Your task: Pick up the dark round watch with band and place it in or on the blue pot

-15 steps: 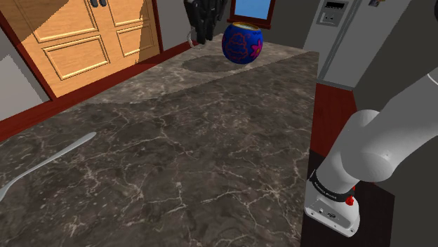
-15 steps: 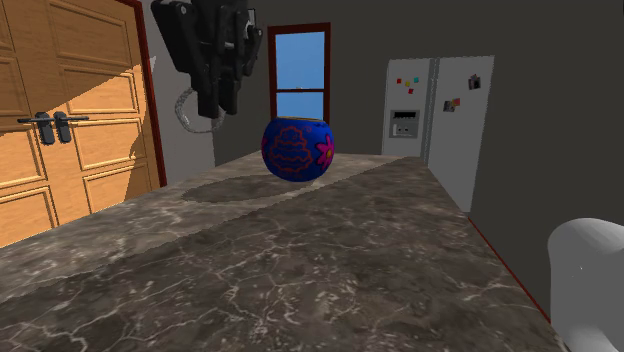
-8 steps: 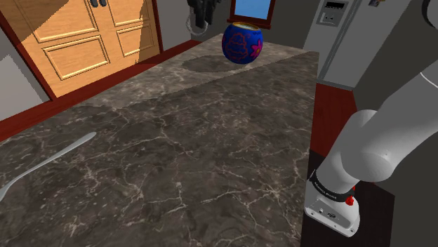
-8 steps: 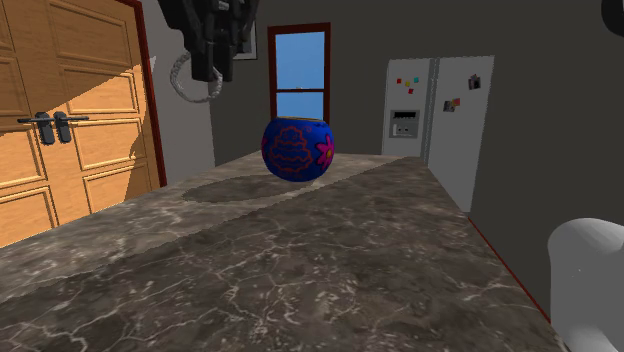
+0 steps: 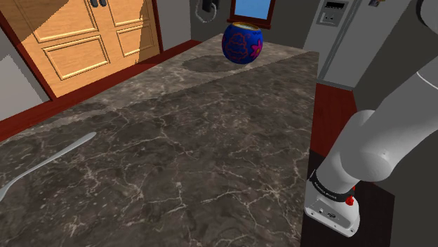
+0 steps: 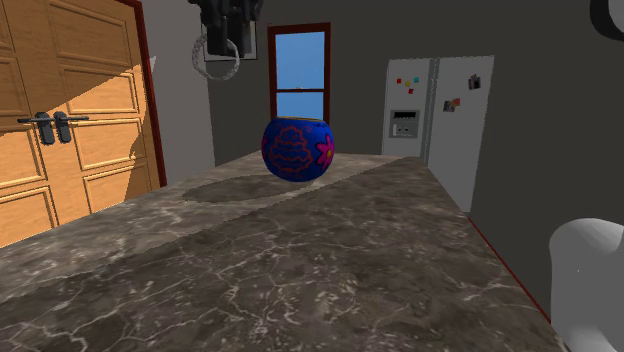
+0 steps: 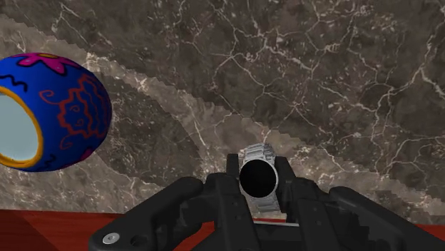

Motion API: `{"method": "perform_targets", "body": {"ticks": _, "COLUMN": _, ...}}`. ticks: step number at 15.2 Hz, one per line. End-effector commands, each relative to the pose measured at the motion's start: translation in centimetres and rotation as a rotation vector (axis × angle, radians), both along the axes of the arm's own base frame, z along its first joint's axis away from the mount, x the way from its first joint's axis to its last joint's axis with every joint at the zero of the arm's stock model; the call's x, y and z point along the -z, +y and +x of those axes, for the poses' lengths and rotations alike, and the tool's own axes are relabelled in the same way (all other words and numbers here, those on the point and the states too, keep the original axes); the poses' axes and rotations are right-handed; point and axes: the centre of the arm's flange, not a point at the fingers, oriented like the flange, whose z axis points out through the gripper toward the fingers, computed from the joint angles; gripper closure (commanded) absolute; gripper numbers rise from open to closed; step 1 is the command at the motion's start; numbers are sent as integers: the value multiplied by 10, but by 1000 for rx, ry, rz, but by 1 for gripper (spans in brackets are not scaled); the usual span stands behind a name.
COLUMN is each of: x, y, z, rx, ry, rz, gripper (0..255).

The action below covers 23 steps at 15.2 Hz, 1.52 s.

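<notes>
- The gripper (image 6: 228,12) hangs high over the far end of the marble countertop (image 5: 210,154). Its fingers are closed narrowly on the watch (image 7: 258,180), which has a dark round face and a silvery band looping below.
- The blue pot (image 6: 297,148) stands on the counter's far end, lower than the watch and to its right in the second exterior view.
- A pale utensil (image 5: 49,160) lies at the shoulder view's near left, well apart.
- A wooden door (image 6: 60,130), a window (image 6: 300,62) and a fridge (image 6: 430,110) stand beyond.

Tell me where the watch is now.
In the second exterior view the watch hangs from the gripper at the top, left of the blue pot.
</notes>
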Motion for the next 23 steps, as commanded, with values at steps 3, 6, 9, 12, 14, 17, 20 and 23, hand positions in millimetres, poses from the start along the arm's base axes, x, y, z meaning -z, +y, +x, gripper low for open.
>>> {"method": "perform_targets", "body": {"ticks": 3, "x": -1, "y": -49, "z": 14, "rx": -1, "ry": 0, "rz": 0, "gripper": 255}}
{"method": "perform_targets", "body": {"ticks": 6, "x": -1, "y": -87, "z": 24, "rx": -1, "ry": 0, "rz": 0, "gripper": 255}}
{"method": "perform_targets", "body": {"ticks": 9, "x": -2, "y": -126, "z": 34, "rx": -1, "ry": 0, "rz": 0, "gripper": 255}}
{"method": "perform_targets", "body": {"ticks": 12, "x": -2, "y": -164, "z": 44, "rx": -1, "ry": 0, "rz": 0, "gripper": 255}}
{"method": "perform_targets", "body": {"ticks": 14, "x": -2, "y": -189, "z": 51, "rx": -1, "ry": 0, "rz": 0, "gripper": 255}}
{"method": "perform_targets", "body": {"ticks": 17, "x": -2, "y": -228, "z": 62, "rx": -1, "ry": 0, "rz": 0, "gripper": 255}}
{"method": "perform_targets", "body": {"ticks": 20, "x": -2, "y": -266, "z": 72, "rx": -1, "ry": 0, "rz": 0, "gripper": 255}}
{"method": "perform_targets", "body": {"ticks": 23, "x": -3, "y": -307, "z": 83, "rx": -1, "ry": 0, "rz": 0, "gripper": 255}}
